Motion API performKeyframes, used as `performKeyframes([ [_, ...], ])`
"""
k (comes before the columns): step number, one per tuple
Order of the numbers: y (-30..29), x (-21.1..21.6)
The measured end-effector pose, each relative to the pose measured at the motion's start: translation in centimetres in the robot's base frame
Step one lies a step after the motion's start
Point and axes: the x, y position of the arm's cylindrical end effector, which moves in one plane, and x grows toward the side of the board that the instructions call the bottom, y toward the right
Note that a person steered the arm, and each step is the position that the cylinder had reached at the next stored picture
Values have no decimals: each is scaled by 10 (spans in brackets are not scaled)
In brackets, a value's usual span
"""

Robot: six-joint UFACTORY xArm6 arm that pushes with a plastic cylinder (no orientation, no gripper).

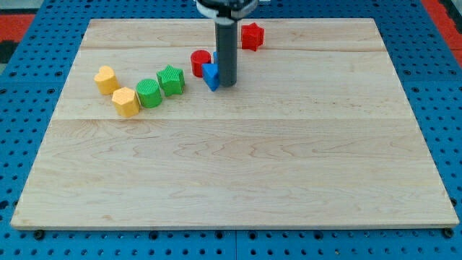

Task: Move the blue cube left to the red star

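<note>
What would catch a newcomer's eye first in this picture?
The dark rod coming down from the view's top, my tip right beside the blue triangle, which touches a red cylinder. A red star sits up right of them, and yellow and green blocks curve off to the left.

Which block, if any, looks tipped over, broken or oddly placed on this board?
None. All blocks sit flat and whole on the wooden board. My tip rests against the right side of the blue triangle, which touches the red cylinder.
</note>
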Motion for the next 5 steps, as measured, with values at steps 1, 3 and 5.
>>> performKeyframes([
  [1, 0, -36],
  [3, 32, 14],
  [5, -20, -8],
])
